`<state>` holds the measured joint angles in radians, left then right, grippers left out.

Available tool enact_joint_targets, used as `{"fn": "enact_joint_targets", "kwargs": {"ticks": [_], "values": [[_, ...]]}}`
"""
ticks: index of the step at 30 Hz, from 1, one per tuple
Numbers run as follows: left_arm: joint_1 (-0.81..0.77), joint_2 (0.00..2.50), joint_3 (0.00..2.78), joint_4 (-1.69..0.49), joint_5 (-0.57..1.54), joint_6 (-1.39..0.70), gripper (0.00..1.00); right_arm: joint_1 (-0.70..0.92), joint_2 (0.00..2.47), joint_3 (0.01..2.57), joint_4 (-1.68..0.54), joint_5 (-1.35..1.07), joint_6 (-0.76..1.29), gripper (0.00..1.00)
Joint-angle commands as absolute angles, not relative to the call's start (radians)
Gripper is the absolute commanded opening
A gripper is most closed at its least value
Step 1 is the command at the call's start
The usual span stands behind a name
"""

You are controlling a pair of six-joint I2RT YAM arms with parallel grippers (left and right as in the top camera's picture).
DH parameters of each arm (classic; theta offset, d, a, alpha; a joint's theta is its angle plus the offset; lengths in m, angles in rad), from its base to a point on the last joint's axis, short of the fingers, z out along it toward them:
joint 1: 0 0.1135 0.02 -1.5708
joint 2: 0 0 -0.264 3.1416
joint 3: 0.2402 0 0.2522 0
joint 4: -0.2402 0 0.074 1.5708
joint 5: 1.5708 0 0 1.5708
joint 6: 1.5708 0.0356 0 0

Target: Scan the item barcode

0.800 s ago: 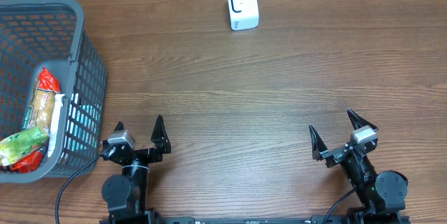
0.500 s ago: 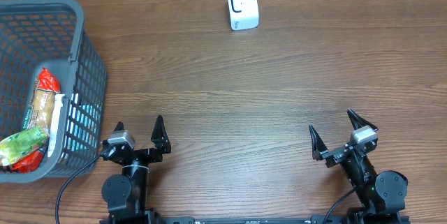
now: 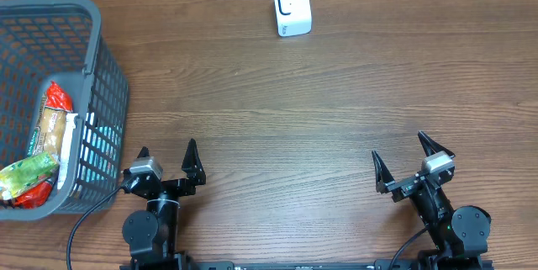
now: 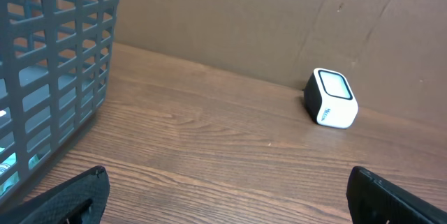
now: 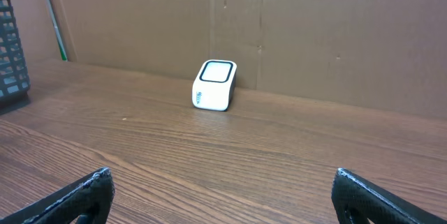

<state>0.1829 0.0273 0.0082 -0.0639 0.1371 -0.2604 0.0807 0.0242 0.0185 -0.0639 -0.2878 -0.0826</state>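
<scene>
A: Any change since the last look from overhead?

B: None. Both arms sit where they were, at the near edge of the table (image 3: pixel 294 110). Nothing on the table has shifted.

A: Fingers?

B: Left gripper (image 3: pixel 167 149) spread wide, nothing between the fingers. Right gripper (image 3: pixel 398 146) the same, wide and empty. In each wrist view only the black fingertips (image 4: pixel 70 196) show in the bottom corners, with bare wood between them.

A: Where are the goods?

B: Packets (image 3: pixel 49 127) lie in the grey basket (image 3: pixel 105 68) at the far left of the table: a red-ended one along the right wall, and a green one below it, nearer the front. No barcode can be made out from here.

A: And the scanner?

B: Scanner (image 3: pixel 292 7), a white block with a dark-edged window, stands at the far edge by the cardboard wall (image 5: pixel 314 28), well apart from both grippers and from the basket. Also unmoved.
</scene>
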Motion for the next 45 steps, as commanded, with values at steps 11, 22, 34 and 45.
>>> {"fn": "enact_joint_targets", "kwargs": {"ticks": [11,22,34,45], "values": [[0.180,0.024,0.006,-0.067,0.126,-0.273,1.00,0.086,0.014,0.008,-0.058,-0.281,-0.083,1.00],[0.180,0.024,0.006,-0.067,0.126,-0.273,1.00,0.086,0.014,0.008,-0.058,-0.281,-0.083,1.00],[0.180,0.024,0.006,-0.067,0.126,-0.273,1.00,0.086,0.014,0.008,-0.058,-0.281,-0.083,1.00],[0.180,0.024,0.006,-0.067,0.126,-0.273,1.00,0.086,0.014,0.008,-0.058,-0.281,-0.083,1.00]]}}
